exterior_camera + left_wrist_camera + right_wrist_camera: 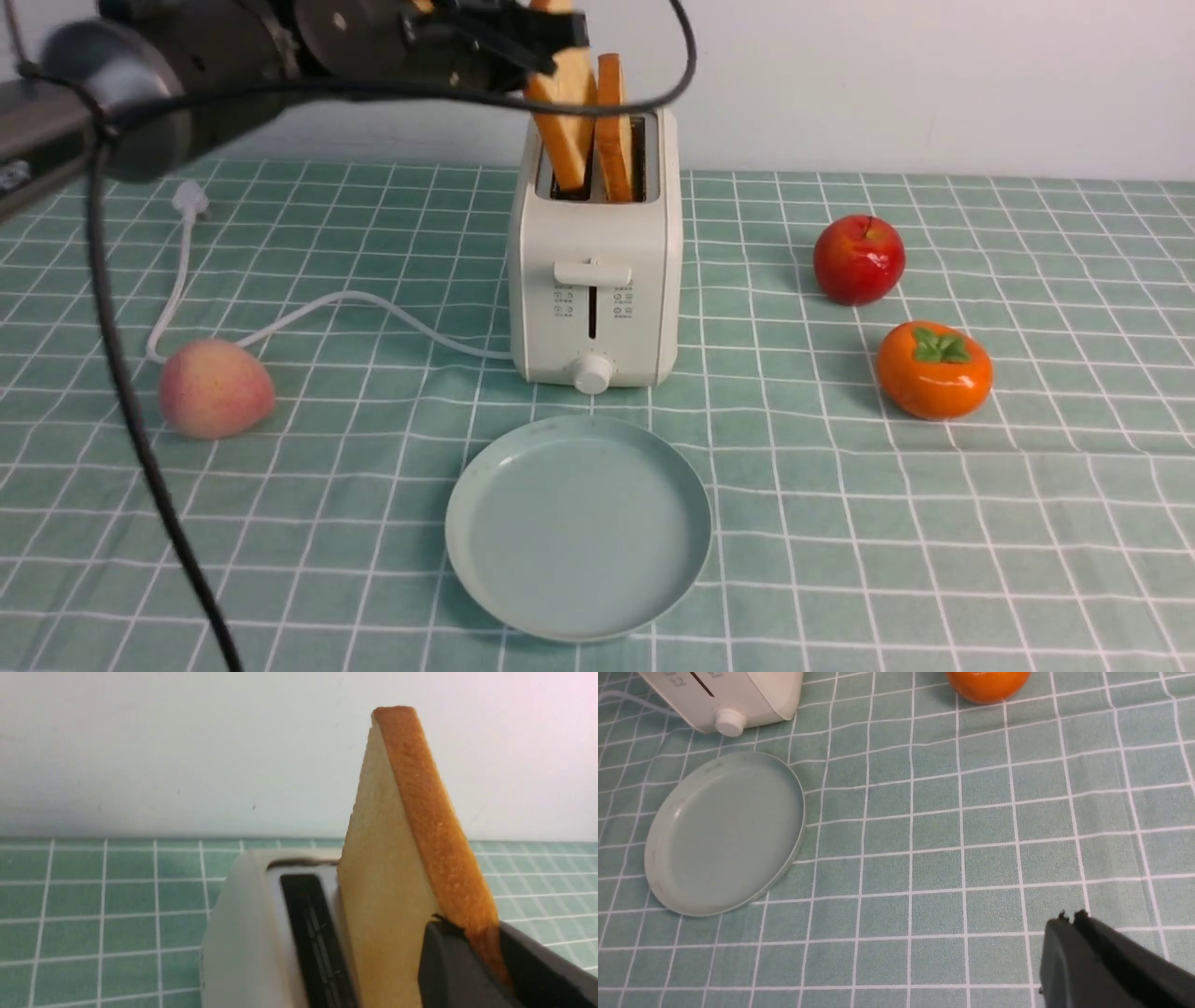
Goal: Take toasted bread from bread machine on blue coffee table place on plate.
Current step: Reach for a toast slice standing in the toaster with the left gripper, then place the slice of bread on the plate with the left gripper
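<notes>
Left wrist view: left hand point(486, 956) clamped tight on toasted bread point(387, 882), tilted over bread machine point(243, 942).

Pink peach point(217, 388), red apple point(859, 259), orange persimmon point(934, 370)

place: robot test setup dressed as a kitchen table | evidence: bare white wall point(887, 75), grid-clothed blue coffee table point(934, 523) — bread machine point(594, 280), plate point(579, 532), apple point(859, 259), persimmon point(934, 371), peach point(215, 388) | robot arm point(187, 56) overhead

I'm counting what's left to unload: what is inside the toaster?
One slice stands in the toaster's right slot. The left gripper holds the other slice tilted, its lower end at the left slot. How deep either reaches is hidden.
</notes>
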You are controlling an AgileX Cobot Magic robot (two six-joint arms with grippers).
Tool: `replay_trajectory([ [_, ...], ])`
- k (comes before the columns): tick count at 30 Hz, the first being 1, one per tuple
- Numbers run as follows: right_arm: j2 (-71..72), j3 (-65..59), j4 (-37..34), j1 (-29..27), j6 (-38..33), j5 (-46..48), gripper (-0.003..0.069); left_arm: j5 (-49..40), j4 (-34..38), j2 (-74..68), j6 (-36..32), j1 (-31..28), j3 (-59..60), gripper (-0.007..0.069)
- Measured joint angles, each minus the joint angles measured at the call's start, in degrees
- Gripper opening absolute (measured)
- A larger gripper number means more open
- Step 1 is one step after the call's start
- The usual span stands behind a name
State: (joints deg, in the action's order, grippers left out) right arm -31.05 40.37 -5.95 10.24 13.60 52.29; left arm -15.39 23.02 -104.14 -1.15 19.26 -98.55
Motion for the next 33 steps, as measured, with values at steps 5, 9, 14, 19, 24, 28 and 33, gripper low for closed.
replay_trajectory([
  [5,0.0,0.0,-0.3,0.0,0.0,0.1,0.0013,-15.9,-2.0,11.0,0.0,0.0,-0.6,0.0054],
  [9,0.0,0.0,-0.5,0.0,0.0,0.1,0.0015,-30.7,-1.1,13.8,0.4,0.0,-0.8,0.0054],
  [14,0.0,0.0,-0.5,0.0,0.0,0.8,0.0017,-43.9,6.1,13.7,-2.3,0.0,6.7,0.0054],
  [19,0.0,0.0,-0.5,0.0,-0.4,1.2,0.0020,-41.2,17.2,12.0,-11.5,0.0,19.6,0.0054],
  [24,0.0,0.0,-0.5,0.0,-0.4,1.8,0.0022,-34.5,26.0,6.3,-17.4,0.0,25.5,0.0054],
  [28,0.0,0.0,-0.5,0.0,-0.5,2.6,0.0025,-32.2,26.9,2.8,-18.0,-0.1,25.7,0.0054],
  [33,0.0,0.0,-0.5,0.0,-0.5,2.7,0.0033,-31.5,25.3,1.3,-18.2,-0.1,25.8,0.0054],
])
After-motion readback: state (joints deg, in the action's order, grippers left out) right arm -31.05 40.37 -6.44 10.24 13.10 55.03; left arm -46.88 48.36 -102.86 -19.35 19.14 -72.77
